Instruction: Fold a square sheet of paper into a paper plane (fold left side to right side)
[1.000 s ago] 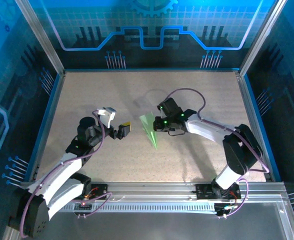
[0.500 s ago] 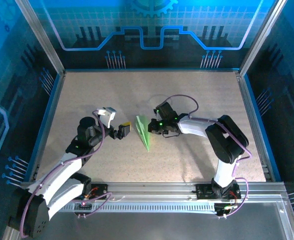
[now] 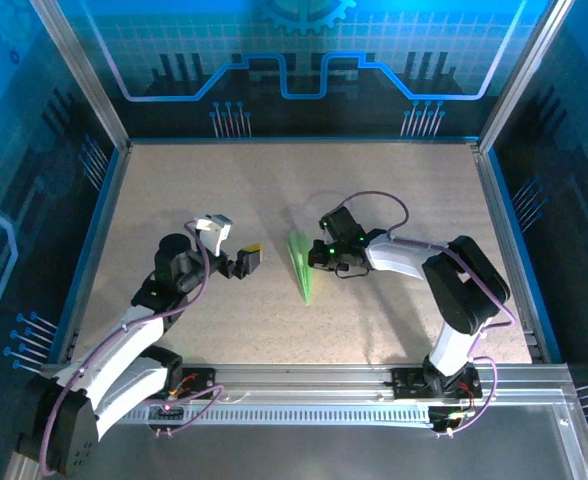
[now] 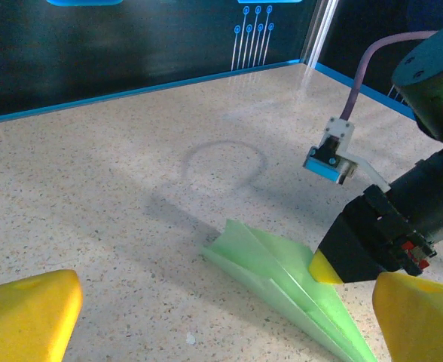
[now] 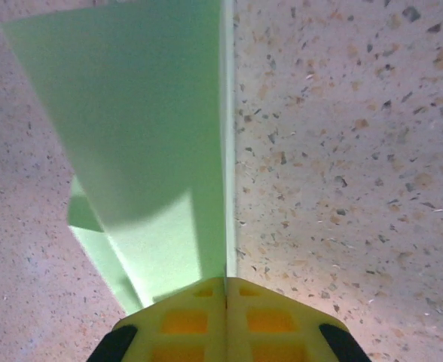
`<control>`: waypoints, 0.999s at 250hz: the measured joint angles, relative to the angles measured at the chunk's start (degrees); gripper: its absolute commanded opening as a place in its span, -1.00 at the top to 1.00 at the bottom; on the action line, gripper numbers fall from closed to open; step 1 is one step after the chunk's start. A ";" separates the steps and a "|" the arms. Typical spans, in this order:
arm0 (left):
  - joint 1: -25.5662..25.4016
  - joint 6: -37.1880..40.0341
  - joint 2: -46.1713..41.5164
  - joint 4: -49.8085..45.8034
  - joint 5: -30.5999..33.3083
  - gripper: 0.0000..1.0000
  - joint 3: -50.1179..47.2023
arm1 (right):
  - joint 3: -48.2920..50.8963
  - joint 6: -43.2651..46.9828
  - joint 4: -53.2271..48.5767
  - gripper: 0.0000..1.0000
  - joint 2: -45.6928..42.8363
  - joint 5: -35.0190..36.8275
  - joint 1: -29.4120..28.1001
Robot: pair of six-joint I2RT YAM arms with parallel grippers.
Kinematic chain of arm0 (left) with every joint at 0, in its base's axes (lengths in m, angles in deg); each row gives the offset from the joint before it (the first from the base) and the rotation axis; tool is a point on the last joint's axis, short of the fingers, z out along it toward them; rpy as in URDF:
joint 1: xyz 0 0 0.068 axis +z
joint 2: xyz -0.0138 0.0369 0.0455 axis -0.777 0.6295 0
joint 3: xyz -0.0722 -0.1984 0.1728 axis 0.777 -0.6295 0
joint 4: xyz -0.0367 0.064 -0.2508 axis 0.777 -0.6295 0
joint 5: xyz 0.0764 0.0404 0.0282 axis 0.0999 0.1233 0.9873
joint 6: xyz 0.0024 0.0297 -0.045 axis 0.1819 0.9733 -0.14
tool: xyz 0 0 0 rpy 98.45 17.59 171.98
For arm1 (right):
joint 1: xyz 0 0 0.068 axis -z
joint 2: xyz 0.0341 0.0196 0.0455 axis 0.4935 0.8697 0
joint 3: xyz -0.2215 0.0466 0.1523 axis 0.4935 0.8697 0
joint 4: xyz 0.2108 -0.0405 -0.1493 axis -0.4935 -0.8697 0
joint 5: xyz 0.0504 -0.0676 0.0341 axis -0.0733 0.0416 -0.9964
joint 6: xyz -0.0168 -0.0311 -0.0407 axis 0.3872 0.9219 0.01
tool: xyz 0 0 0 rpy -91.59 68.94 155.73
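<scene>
Top view: one paper plane (image 3: 301, 266), two arms, two claws. The plane is on the speckled tabletop (image 3: 174, 180), narrow end toward the arm bases. The right claw (image 3: 317, 254) is at the plane's right edge, touching it, and that edge is hidden under the claw. The left claw (image 3: 251, 259) is left of the plane, apart from it, holding nothing.

Left wrist view: the left claw's two yellow fingers (image 4: 27, 313) sit at opposite lower corners, spread wide, both cut off by the frame. The plane lies beyond them, wide end on the tabletop, pointed end cut off at the bottom edge. The right claw's yellow tip pinches the plane's raised fold.

Right wrist view: two yellow fingers (image 5: 184, 320) are pressed together on the plane's centre fold, paper pinched between them. The plane's far end runs out of frame at the top; the finger bases are cut off below.
</scene>
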 measured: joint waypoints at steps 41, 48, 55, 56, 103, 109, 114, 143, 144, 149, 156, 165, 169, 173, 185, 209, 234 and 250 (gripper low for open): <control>0.00 0.00 0.00 0.00 -0.02 -1.00 0.00 | 0.44 0.31 -0.96 0.87 -1.36 0.85 0.68; 0.00 0.00 0.02 0.00 -0.07 -1.00 0.00 | 0.52 0.42 -1.18 0.86 -1.42 1.01 0.83; 0.00 0.00 0.02 0.00 -0.20 -1.00 0.00 | 0.66 0.44 -1.38 0.84 -1.44 1.07 0.92; 0.00 0.00 0.02 0.00 -0.20 -1.00 0.00 | 0.68 0.46 -1.38 0.84 -1.44 1.07 0.94; 0.00 0.00 0.07 0.00 -0.39 -1.00 0.00 | 1.70 1.01 -2.56 0.76 -1.51 1.31 1.05; 0.00 0.00 0.07 0.00 -0.39 -1.00 0.00 | 1.81 1.05 -2.67 0.73 -1.51 1.38 1.05; 0.00 0.00 0.07 0.00 -0.39 -1.00 0.00 | 1.88 1.07 -2.73 0.72 -1.51 1.46 1.05; 0.00 0.00 0.07 0.00 -0.39 -1.00 0.00 | 2.21 1.07 -2.95 0.65 -1.55 1.70 1.05; 0.00 0.00 0.07 0.00 -0.39 -1.00 0.00 | 2.21 1.07 -2.93 0.65 -1.55 1.73 1.05; 0.00 0.00 0.07 0.00 -0.39 -1.00 0.00 | 2.21 1.07 -2.93 0.63 -1.55 1.79 1.05; 0.00 0.00 0.07 0.00 -0.39 -1.00 0.00 | 2.21 1.11 -2.95 0.61 -1.55 1.90 1.05; 0.00 0.00 0.07 0.00 -0.39 -1.00 0.00 | 2.21 1.14 -3.04 0.58 -1.66 1.97 1.05; 0.00 0.00 0.07 0.00 -0.39 -1.00 0.00 | 2.21 1.22 -3.13 0.56 -1.75 2.08 1.05; 0.00 0.00 0.07 0.00 -0.39 -1.00 0.00 | 2.21 1.31 -3.26 0.54 -1.84 2.12 1.05; 0.00 0.00 0.07 0.00 -0.39 -1.00 0.00 | 2.21 1.44 -3.56 0.48 -2.21 2.14 1.05; 0.00 0.00 0.07 0.00 -0.39 -1.00 0.00 | 2.19 2.14 -4.72 0.31 -3.50 2.58 1.05; 0.00 0.00 0.07 0.00 -0.39 -1.00 0.00 | 1.97 3.08 -7.37 0.13 -5.42 3.87 1.05; 0.00 0.00 0.07 -0.02 -0.39 -1.00 0.00 | 1.16 3.91 -9.92 0.05 -6.62 4.66 1.05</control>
